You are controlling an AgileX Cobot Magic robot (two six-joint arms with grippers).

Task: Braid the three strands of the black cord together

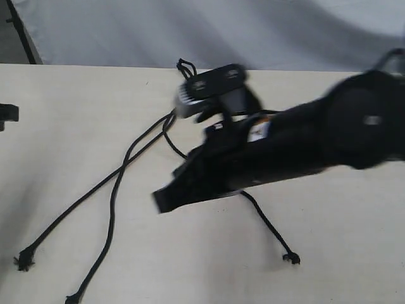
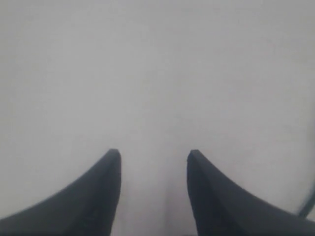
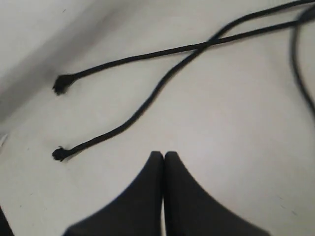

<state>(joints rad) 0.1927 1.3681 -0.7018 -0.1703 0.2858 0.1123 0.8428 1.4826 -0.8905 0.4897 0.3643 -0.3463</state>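
Barely begun: the three strands (image 3: 147,55) lie loose (two merely cross once) — all braiding remains; left gripper (image 2: 153,155) gapes empty, right gripper (image 3: 163,155) pinched closed on nothing.

**Q:** How does the cord (image 1: 184,66) lie?

**A:** Thin, matte black, flat and unbraided. Its small loop sits at the far side, mid-scene. Just nearer than the loop it splits into three strands (image 1: 112,196) that fan out toward the near side.

**Q:** And each one?

**A:** Two run near-left, cross once about midway, then part. The third strand (image 1: 272,231), partly hidden, emerges near-right, well apart from them. Each ends in a small frayed knot (image 1: 24,260).
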